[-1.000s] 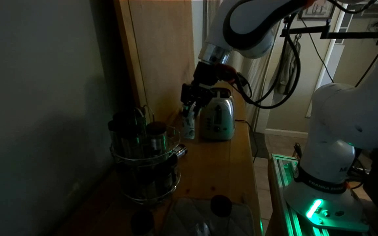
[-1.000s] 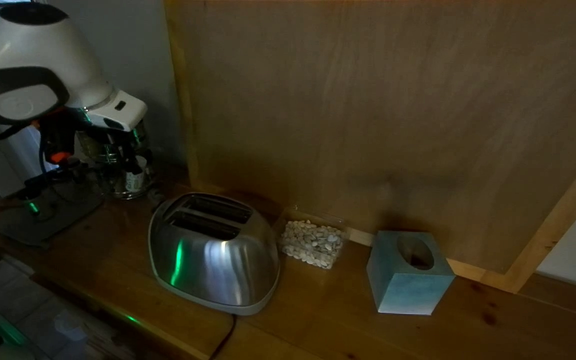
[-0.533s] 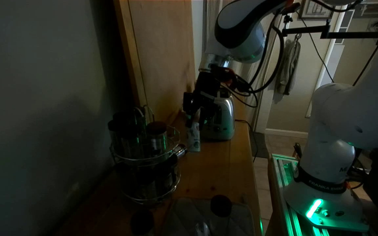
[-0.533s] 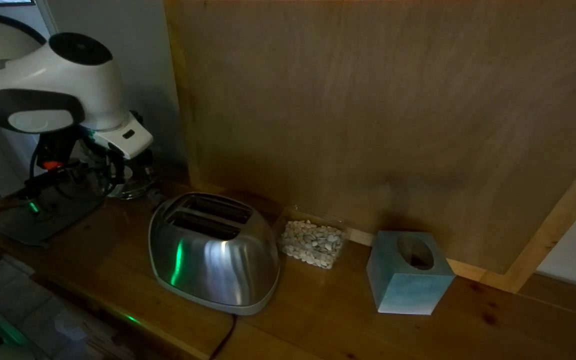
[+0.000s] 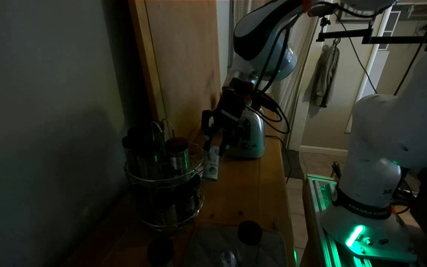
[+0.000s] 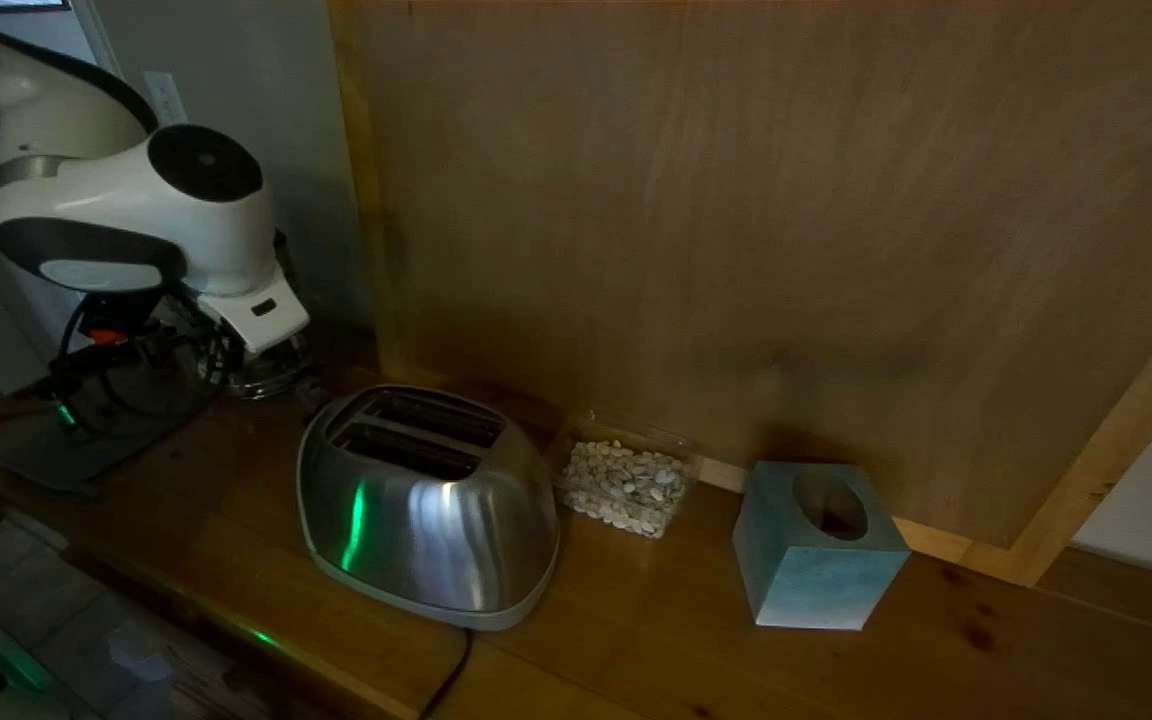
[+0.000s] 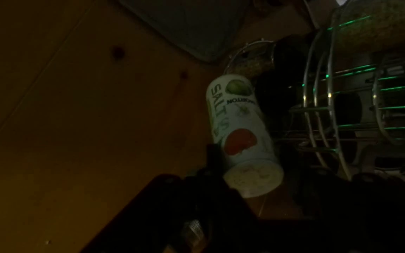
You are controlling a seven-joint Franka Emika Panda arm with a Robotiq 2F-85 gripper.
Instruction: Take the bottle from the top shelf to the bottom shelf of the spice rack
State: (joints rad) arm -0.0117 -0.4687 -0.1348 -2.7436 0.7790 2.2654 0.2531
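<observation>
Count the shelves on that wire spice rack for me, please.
2. In an exterior view, the top shelf holds upright jars, and the bottom shelf sits below it. Deep shadow hides parts of both, but no third shelf shows.

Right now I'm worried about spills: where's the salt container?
In an exterior view, the salt container is gripped by the pincer, right of the spice rack and left of the toaster.

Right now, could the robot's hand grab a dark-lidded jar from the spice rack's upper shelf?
Probably not yet: the hand holds a salt shaker, so it would likely need to set that down first. One jar otherwise looks gettable, with nothing seen covering its dark lid.
</observation>
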